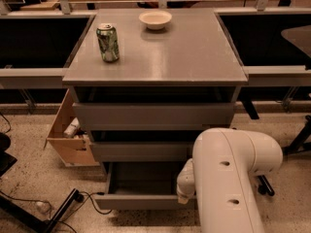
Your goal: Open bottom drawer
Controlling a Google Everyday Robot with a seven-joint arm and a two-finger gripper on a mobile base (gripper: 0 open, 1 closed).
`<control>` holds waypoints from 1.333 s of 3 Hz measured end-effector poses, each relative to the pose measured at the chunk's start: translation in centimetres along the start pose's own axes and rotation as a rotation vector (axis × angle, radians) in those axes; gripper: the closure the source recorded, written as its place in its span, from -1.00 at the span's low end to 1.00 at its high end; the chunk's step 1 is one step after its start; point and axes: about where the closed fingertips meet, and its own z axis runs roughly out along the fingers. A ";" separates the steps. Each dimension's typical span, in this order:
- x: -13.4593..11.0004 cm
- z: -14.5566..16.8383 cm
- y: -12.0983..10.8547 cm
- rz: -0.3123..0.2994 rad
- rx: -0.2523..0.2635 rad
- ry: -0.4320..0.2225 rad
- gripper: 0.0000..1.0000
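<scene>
The grey cabinet has three handleless drawer fronts. The bottom drawer is pulled out, and its shallow grey tray shows from above. The two drawers above it, top and middle, stand closed or nearly so. My white arm reaches down at the drawer's right end. My gripper is at the right side of the open bottom drawer, mostly hidden behind the arm.
A green can and a white bowl stand on the cabinet top. An open cardboard box sits on the floor at the left. Cables and a dark base lie at the lower left. A chair base is at the right.
</scene>
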 end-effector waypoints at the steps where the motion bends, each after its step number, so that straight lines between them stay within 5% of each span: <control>1: 1.3 -0.2 2.2 0.018 -0.037 0.005 1.00; 4: 1.3 -0.2 2.2 0.018 -0.037 0.005 -0.31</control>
